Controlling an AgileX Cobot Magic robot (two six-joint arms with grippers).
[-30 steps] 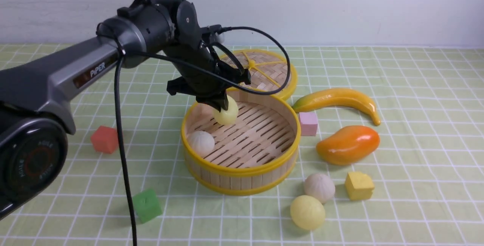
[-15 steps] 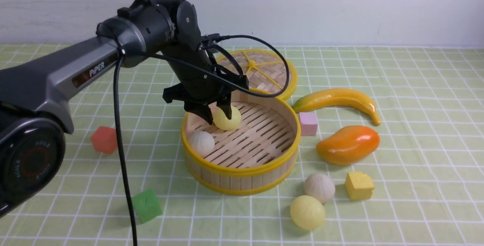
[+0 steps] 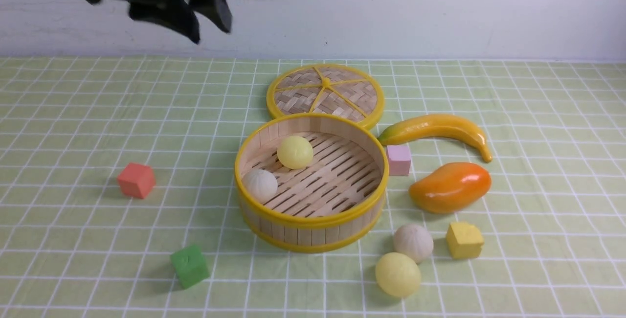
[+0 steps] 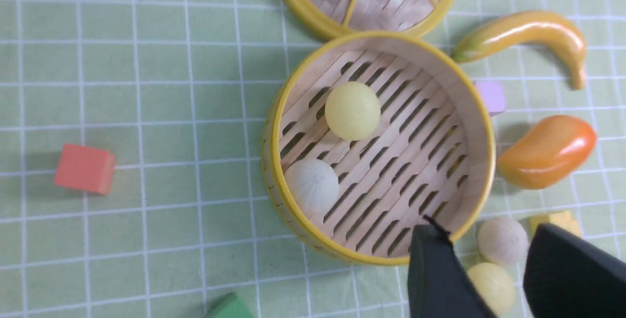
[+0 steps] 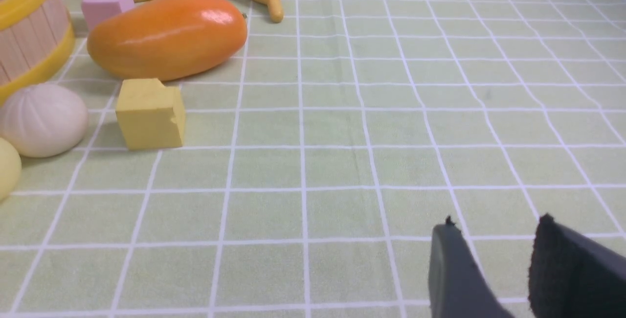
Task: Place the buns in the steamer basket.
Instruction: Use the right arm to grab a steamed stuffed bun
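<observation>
Up goes the left arm: its jaws, spread and empty, hang high above the steamer basket, off to its left. The yellow bun they carried a second ago lies inside on the slats, near the white bun. The right jaws stand apart too, empty, low over the tabletop to the basket's right. A second white bun and a second yellow bun wait just outside the basket's near-right rim.
</observation>
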